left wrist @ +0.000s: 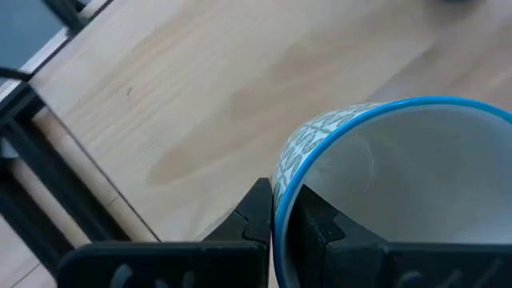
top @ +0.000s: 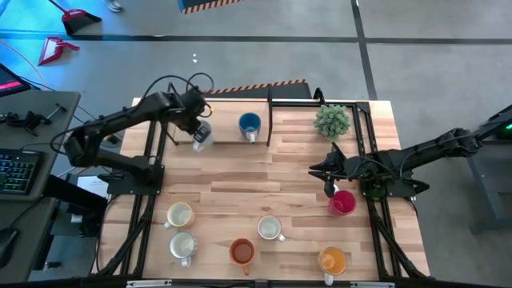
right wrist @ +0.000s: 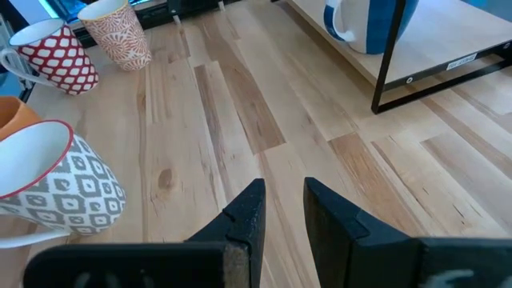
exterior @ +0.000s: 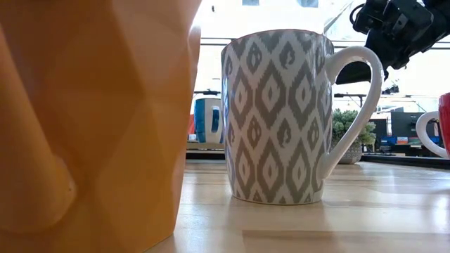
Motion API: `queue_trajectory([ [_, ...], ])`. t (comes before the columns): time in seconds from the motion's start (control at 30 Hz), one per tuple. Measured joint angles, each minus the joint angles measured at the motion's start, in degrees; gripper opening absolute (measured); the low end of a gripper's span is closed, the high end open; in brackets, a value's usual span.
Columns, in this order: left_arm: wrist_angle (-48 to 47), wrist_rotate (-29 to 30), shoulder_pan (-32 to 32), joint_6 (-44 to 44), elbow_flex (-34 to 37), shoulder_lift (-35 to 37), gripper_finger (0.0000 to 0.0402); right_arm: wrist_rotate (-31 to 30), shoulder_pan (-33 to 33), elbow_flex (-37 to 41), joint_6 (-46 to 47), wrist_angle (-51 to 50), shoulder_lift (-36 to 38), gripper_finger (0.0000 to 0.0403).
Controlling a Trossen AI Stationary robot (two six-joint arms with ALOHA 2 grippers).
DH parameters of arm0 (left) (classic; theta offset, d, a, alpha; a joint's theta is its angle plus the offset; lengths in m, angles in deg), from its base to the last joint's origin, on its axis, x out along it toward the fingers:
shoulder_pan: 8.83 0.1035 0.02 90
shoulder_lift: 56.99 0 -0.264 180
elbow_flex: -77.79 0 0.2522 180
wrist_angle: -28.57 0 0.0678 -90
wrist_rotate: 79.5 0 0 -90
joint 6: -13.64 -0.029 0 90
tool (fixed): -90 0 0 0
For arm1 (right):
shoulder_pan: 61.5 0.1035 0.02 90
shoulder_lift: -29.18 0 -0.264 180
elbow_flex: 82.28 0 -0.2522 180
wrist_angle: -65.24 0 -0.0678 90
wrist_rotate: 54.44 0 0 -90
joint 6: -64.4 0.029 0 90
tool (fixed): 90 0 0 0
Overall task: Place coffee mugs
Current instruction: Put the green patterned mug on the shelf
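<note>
- Left claw is clamped on the blue-rimmed mug's wall, one finger inside, holding it above the shelf.
- Beside it sits the blue mug; lower straight, keeping clear of it.
- Right claw, fingers slightly apart and empty, hangs by the red mug.

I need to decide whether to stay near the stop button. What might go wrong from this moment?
The left gripper pinches only the thin rim of a blue-rimmed mug, one finger inside and one outside, so the mug might tilt or slip. It is near the blue mug on the shelf, so setting it down may knock that one. The right gripper hangs open beside the red mug and might bump it.
</note>
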Motion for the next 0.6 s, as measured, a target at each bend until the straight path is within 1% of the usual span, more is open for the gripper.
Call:
queue_trajectory([
  [0.27,-1.8,2.5,5.9,-1.8,0.0,-1.8,0.001,0.5,0.0,0.0,0.0,0.0,0.0,0.0067],
  [0.6,-2.0,3.1,10.6,-5.1,0.0,-1.7,0.001,1.5,0.0,0.0,0.0,0.0,0.0,0.0067],
])
